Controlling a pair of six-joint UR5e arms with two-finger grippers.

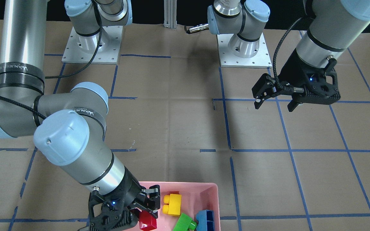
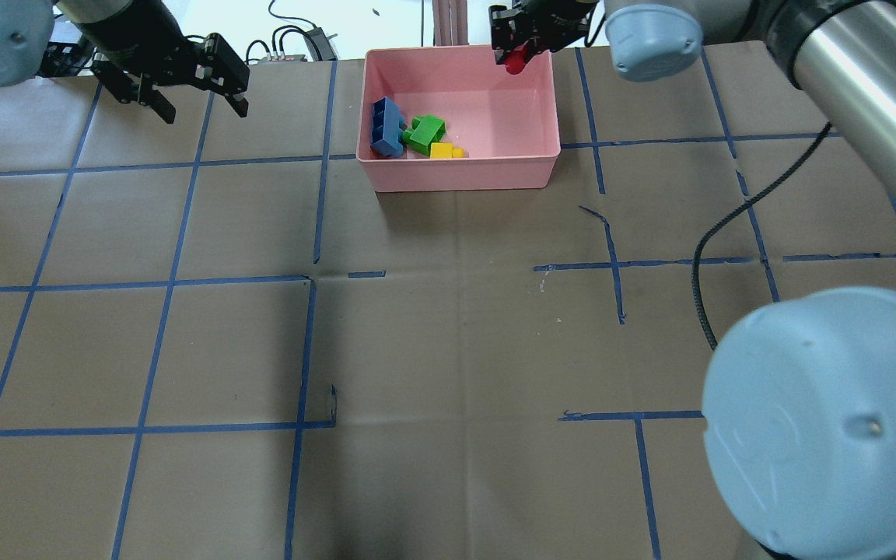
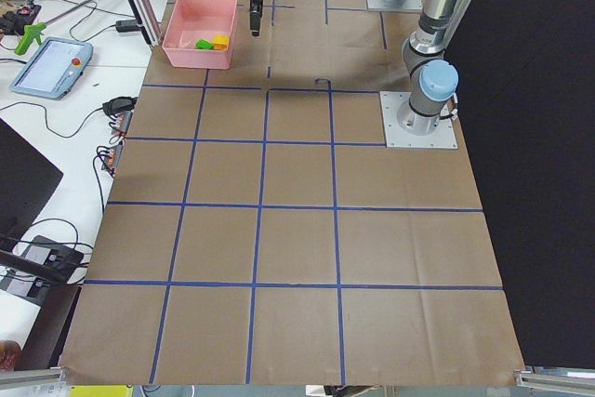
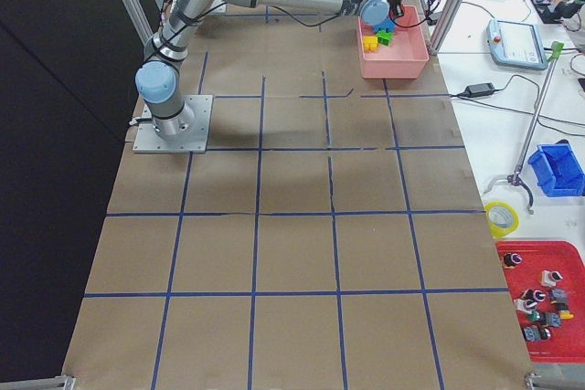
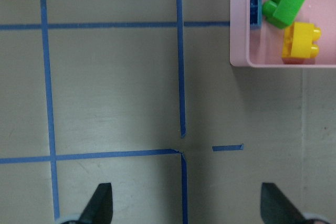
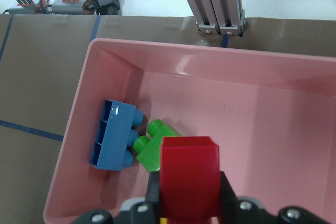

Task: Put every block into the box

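Pink box (image 2: 460, 177), blue block (image 2: 387, 128), green block (image 2: 425, 133), yellow block (image 2: 445, 151), red block (image 6: 189, 177), and brown table (image 2: 456, 350) with blue tape grid (image 2: 106, 285).

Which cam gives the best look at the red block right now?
Right wrist-mounted: the red block fills centre frame, clamped in the right gripper over the box. Front-facing shows it half hidden by the gripper; overhead, a red sliver; side views, too small.

Red block (image 6: 189, 171) in pincer (image 6: 189, 195) above box (image 6: 299, 124)

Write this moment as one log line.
right fingers: shut on red block, over box | left fingers: open, empty | blue block, green block, yellow block: in box
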